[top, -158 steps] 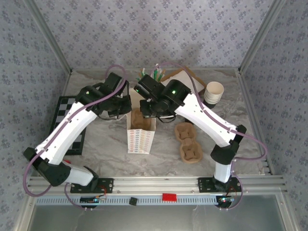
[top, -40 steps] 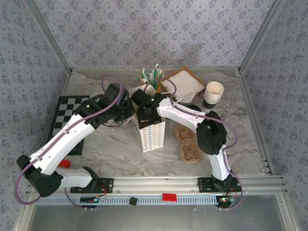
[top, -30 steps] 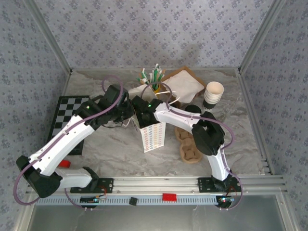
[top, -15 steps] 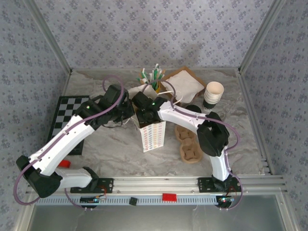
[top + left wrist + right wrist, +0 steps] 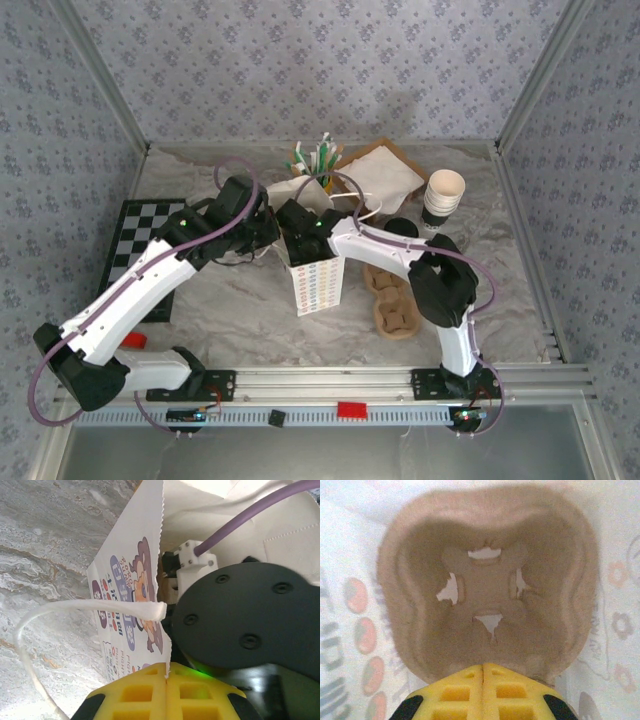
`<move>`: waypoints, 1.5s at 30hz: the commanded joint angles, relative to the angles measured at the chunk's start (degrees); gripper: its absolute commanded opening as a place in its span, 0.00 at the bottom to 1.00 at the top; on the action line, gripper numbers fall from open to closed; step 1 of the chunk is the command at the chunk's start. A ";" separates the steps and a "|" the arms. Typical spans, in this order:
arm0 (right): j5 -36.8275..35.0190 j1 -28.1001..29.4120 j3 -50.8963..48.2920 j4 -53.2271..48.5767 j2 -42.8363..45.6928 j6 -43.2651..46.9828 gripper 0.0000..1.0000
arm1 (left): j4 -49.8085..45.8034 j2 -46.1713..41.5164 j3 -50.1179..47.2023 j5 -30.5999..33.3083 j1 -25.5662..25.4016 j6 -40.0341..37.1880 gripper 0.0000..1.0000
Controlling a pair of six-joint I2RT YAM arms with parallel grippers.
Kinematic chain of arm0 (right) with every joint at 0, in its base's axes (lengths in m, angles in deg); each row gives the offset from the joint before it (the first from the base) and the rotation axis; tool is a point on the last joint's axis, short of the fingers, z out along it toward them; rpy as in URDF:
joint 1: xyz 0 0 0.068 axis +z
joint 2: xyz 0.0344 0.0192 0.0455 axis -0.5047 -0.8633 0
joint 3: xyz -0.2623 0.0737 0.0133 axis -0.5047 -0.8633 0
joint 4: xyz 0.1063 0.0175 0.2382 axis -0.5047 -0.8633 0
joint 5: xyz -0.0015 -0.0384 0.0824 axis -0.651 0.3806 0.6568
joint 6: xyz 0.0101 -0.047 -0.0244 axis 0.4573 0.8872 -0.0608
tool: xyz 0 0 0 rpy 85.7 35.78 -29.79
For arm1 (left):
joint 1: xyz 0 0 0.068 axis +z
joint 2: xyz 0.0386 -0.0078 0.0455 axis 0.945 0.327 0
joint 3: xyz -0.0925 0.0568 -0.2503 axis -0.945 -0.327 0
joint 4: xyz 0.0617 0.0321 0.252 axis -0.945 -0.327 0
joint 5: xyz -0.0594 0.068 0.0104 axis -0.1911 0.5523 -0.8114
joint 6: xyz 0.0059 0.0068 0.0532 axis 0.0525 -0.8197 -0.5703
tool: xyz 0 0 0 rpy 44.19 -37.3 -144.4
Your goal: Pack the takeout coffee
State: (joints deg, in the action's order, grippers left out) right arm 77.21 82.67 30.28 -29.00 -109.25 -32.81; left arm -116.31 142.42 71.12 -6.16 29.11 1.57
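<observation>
Compared with the earliest frame, the paper bag (image 5: 318,285) stands further right on the worktop (image 5: 230,300). The right arm has folded its elbow in toward the bag while its wrist reaches over the bag's mouth.

The left fingers (image 5: 135,695) are pinched shut on the bag's top edge, just below the loop of its white paper handle (image 5: 75,607). That grip most likely keeps the bag upright and its mouth open for the other arm.

The right fingers (image 5: 455,692) are closed on the near rim of a pulp cup carrier (image 5: 487,580), which hangs inside the bag with printed white walls on both sides. Judging from this, the carrier is being lowered toward the bottom, though I cannot tell whether it rests there yet.

The carrier is brown moulded fibre with a rounded cup well. Its centre has a cross of slits that let light through. The bag is white, tall and narrow, with a serrated rim and coloured cartoon print.

Another moulded carrier (image 5: 392,297) lies just right of the bag, and stacked paper cups (image 5: 444,195) wait near the far right.
</observation>
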 commanded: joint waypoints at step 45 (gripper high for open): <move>2.78 -0.59 4.14 -5.64 25.08 6.55 0.00 | 6.45 -0.56 0.43 -0.34 -0.35 -14.35 0.00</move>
State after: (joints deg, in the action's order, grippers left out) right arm 77.24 82.93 32.53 -31.03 -86.76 -27.74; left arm -112.60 141.41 71.08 -6.99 28.78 -9.80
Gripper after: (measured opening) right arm 0.052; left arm 0.049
